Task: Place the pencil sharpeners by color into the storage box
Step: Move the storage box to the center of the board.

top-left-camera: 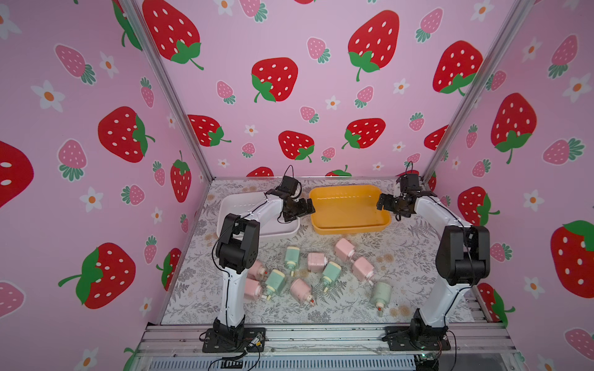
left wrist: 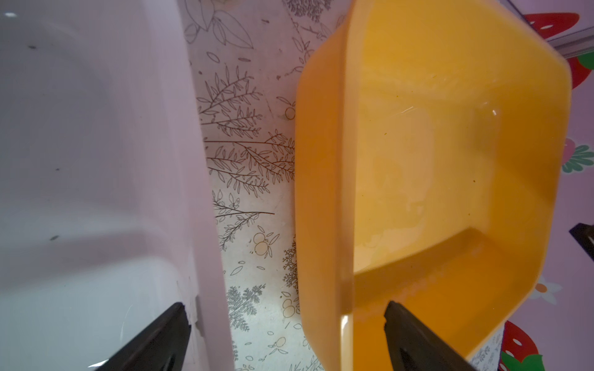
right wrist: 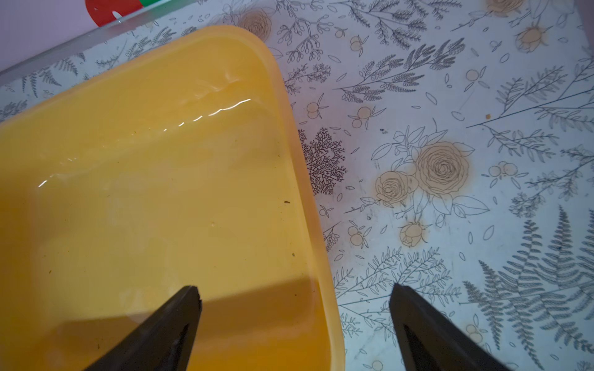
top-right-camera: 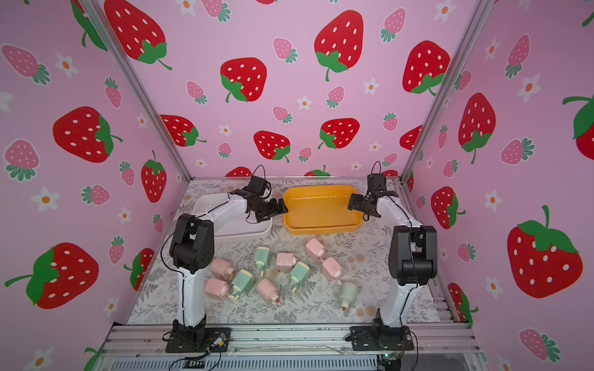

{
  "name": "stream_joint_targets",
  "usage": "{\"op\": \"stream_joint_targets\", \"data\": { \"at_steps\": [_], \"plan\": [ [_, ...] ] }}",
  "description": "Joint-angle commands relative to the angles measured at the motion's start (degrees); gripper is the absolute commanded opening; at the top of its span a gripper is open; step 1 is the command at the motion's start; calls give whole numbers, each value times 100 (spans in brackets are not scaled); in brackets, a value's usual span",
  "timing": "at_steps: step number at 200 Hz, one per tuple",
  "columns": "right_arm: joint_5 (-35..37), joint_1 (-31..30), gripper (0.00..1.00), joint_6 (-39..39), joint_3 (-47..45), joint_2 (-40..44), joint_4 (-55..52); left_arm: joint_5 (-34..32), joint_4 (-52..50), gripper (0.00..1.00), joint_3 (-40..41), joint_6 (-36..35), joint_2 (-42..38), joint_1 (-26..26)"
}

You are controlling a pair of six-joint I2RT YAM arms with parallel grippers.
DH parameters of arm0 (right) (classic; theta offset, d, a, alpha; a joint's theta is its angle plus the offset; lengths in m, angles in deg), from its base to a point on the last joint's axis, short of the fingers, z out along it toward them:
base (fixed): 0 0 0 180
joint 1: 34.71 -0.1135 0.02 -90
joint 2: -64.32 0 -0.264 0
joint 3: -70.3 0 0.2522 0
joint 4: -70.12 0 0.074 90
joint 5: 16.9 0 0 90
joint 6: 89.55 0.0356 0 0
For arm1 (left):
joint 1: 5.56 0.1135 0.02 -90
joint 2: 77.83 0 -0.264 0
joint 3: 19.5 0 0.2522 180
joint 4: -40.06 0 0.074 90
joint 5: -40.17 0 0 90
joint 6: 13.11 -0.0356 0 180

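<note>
Looking at 10 sharpeners (top-left-camera: 316, 261) loose on the table (top-left-camera: 401, 244), near the orange bin (top-left-camera: 350, 229). Left gripper (top-left-camera: 308, 207) and right gripper (top-left-camera: 382, 202) both hang wide open, empty. Probably light, hard, slick plastic; I'd pinch the boxy body, not the crank.

Glossy orange plastic tub (right wrist: 160, 208), smooth printed table cover (right wrist: 450, 96)

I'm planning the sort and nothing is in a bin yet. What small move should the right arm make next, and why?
Probably swing the right gripper away from the orange bin and lower it toward the nearest pink sharpener. Its jaws stand open and empty, the orange bin holds nothing, and the other sharpeners lie loose on the table.
</note>
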Motion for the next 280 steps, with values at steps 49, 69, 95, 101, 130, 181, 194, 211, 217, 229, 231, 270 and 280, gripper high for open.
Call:
{"op": "stream_joint_targets", "data": {
  "at_steps": [49,69,95,101,130,181,194,211,217,229,231,270,280],
  "plan": [
    [-274,106,91,-455,708,-660,-262,-182,-525,100,-914,-200,373,-220],
    [-300,110,89,-501,827,-827,-270,-152,-571,100,-997,-224,415,-281],
    [-465,109,87,-508,942,-954,-266,-187,-708,100,-1097,-374,448,-373],
    [-511,109,87,-514,938,-959,-254,-187,-735,99,-1106,-413,446,-394],
    [-835,110,83,-561,918,-948,-235,-70,-860,100,-1137,-693,438,-479],
    [-921,97,71,-572,399,-634,-6,5,-1049,100,-1204,-1174,405,-631],
    [-916,96,67,-563,306,-568,-11,23,-1120,99,-1222,-1284,394,-648],
    [-860,96,62,-554,120,-445,41,-2,-1194,100,-1196,-1425,355,-685],
    [-850,103,59,-563,49,-394,56,-3,-1217,100,-1183,-1488,344,-694],
    [-847,96,54,-591,-83,-306,100,-4,-1274,100,-1178,-1577,326,-705],
    [-848,96,53,-596,-104,-297,99,0,-1278,100,-1178,-1598,326,-711],
    [-649,73,39,-644,-455,8,110,47,-1433,100,-1163,-1850,265,-726],
    [-592,78,38,-681,-557,96,131,83,-1477,100,-1154,-1915,238,-730]
  ]
}}
